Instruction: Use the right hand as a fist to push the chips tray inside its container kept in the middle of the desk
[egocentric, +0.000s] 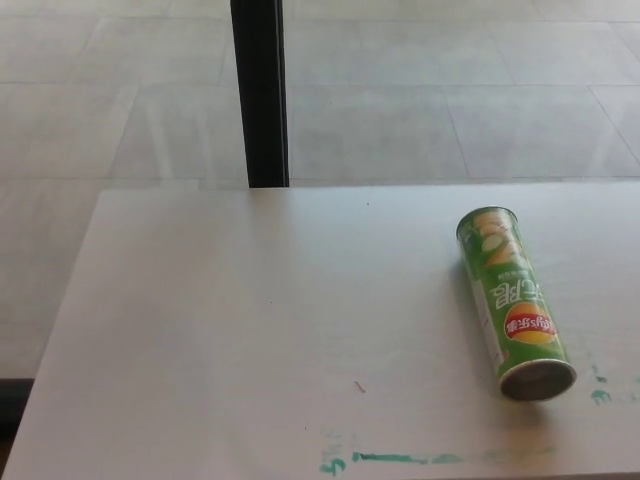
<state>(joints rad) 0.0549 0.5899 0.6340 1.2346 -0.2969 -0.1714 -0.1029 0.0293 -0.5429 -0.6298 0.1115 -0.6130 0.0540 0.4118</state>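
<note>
A green chips can (512, 300) lies on its side on the right part of the white desk (250, 320), its long axis running from far to near. The near end (537, 380) is a dark grey disc facing me; no tray sticks out of it. The far end shows only a thin rim. Neither of my hands shows in the head view.
Teal paint smears (390, 459) mark the desk near its front edge, with smaller spots (599, 395) right of the can. A black post (260, 92) stands behind the desk's far edge. Tiled floor lies beyond.
</note>
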